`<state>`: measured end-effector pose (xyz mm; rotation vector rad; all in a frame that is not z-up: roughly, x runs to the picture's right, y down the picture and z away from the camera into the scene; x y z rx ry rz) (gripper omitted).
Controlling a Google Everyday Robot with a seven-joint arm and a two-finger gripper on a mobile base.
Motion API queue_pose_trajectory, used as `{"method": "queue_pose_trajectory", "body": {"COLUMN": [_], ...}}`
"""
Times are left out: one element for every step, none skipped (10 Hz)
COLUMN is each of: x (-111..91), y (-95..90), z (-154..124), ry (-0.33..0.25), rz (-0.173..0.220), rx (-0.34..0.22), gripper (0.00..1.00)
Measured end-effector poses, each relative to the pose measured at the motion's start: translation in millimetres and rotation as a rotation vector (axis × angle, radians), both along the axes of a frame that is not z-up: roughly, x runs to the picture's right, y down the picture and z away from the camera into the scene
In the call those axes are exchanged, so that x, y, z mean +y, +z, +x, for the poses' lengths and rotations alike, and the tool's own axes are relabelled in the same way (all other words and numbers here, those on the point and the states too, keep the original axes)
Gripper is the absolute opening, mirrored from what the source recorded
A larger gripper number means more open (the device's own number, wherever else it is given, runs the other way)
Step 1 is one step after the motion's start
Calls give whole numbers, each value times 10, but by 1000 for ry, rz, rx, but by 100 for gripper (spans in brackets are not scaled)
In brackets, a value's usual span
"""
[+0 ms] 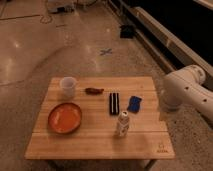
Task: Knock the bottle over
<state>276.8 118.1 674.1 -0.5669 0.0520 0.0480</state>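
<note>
The small white bottle (pixel 123 123) stands upright on the wooden table (pixel 95 142), right of centre and near the front. It has a dark-marked cap and a faint label. My white arm (pixel 184 90) reaches in from the right. My gripper (pixel 163 112) hangs below the arm at the table's right edge. It is to the right of the bottle and well apart from it, and the arm mostly hides it.
A translucent white cup (pixel 68 86) stands at the back left, with an orange plate (pixel 65 117) in front of it. A brown snack (pixel 94 91), a black striped bar (pixel 114 102) and a blue packet (pixel 134 103) lie behind the bottle.
</note>
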Motion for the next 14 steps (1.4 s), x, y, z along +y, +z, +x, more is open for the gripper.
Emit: {"method": "queue_pose_trajectory", "body": {"x": [-18,-18,62,151,257,324,405,488,556,637,682,727,742,753], "y": [10,39,48,58,81,87,86,77,83,121,138,131,122,103], "z": [8,-49,-120,-196,-407,-549,-678,-818,-935,-1043,-1097,-1230,-1385,-1518], "ry": [-1,-5,-7,-8,-10,-11,-14,-19,-24,-31,-34,-42,-52,-57], "rz": [1,-4,-20,-34,-47,-56,-68,-77,-87,-99,-106,-116,-121,-125], "rx": [-1,-9,-14,-17,-38,-54,-71,-90,-107,-124,-133,-152,-172,-191], "gripper": [50,62,72,77,80,80,80,80,80,80,80,80,80,80]}}
